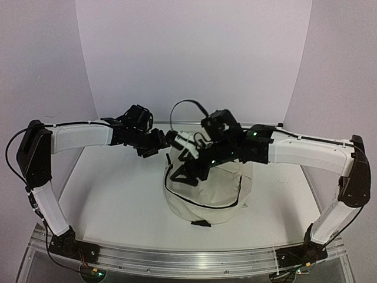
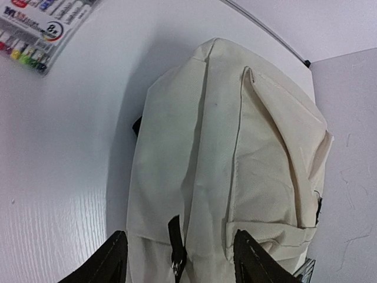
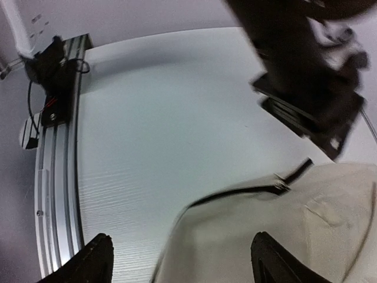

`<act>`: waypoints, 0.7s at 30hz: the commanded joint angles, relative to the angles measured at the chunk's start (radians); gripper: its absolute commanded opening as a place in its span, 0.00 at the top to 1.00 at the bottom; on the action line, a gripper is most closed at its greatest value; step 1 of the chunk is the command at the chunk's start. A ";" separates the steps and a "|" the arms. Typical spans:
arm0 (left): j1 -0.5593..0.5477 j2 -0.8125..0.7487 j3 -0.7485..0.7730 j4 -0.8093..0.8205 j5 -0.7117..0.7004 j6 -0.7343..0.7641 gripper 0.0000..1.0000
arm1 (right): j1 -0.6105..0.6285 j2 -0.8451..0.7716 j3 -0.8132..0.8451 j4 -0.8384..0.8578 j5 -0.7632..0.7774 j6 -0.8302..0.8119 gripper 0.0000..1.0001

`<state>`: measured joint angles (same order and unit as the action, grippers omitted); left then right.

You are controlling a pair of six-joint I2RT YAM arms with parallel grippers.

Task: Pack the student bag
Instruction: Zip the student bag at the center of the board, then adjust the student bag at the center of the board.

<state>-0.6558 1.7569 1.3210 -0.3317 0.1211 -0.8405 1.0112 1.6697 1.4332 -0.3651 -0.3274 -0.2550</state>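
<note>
bag [image 1: 206, 191] x1 | marker pk [image 2: 42, 28] x1 | L tool [image 2: 179, 237] + R tool [image 3: 181, 239] = x2

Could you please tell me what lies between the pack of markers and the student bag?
Nothing lies there. In the left wrist view, only bare white table separates the marker pack from the student bag.

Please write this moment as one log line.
student bag: lying on table | left hand: open above bag | right hand: open above bag | marker pack: on table, not packed
</note>
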 commanded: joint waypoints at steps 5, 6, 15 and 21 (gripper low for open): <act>-0.095 -0.291 -0.207 -0.039 -0.013 -0.078 0.10 | -0.362 0.092 0.133 -0.128 -0.054 0.086 0.02; -0.126 -0.308 -0.229 -0.043 -0.014 -0.081 0.09 | -0.394 0.125 0.170 -0.130 -0.063 0.108 0.02; -0.274 -0.347 -0.383 0.033 0.070 -0.182 0.06 | -0.603 0.453 0.514 -0.142 -0.073 0.217 0.02; -0.280 -0.241 -0.367 0.111 0.113 -0.183 0.27 | -0.634 0.527 0.481 -0.153 -0.162 0.177 0.03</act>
<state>-0.9339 1.4586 0.9291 -0.3071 0.2039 -1.0109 0.3818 2.1703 1.9182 -0.4971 -0.3971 -0.0775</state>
